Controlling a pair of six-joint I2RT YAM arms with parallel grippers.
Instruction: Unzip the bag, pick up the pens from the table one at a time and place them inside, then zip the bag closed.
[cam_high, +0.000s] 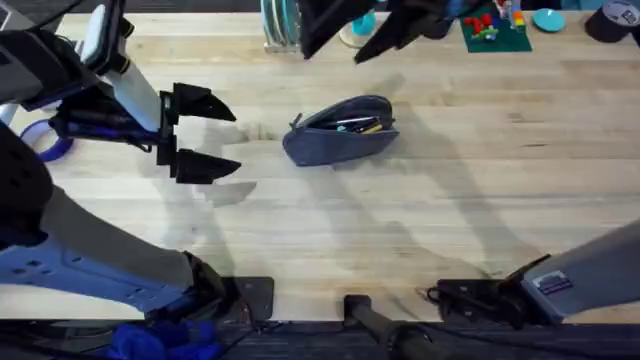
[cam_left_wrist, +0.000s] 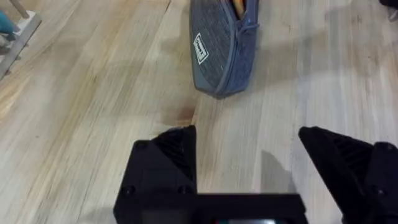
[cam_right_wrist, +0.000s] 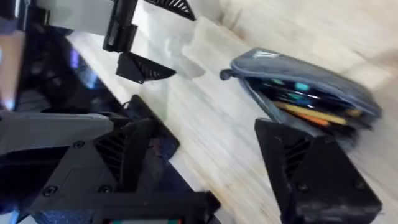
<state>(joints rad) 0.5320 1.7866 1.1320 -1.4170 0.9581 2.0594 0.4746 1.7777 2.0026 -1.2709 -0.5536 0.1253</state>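
1. Overhead: the left tool (cam_high: 225, 137) stands wide and empty above the surface (cam_high: 420, 230); the bag (cam_high: 340, 130) lies just ahead of its tips, unzipped, the pens (cam_high: 362, 125) showing inside; likely lined up to close the zipper.
2. Left wrist: the bag (cam_left_wrist: 217, 53) lies ahead of the left tool (cam_left_wrist: 249, 152), apart from it, mouth gaping.
3. Right wrist: the right tool (cam_right_wrist: 211, 162) is wide, holding nothing; the bag (cam_right_wrist: 311, 93) sits beyond one fingertip, contents exposed; the left tool (cam_right_wrist: 165, 37) hovers farther off.

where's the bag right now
In the overhead view the bag lies unzipped near the table's middle, pens inside, with the open left gripper to its left.
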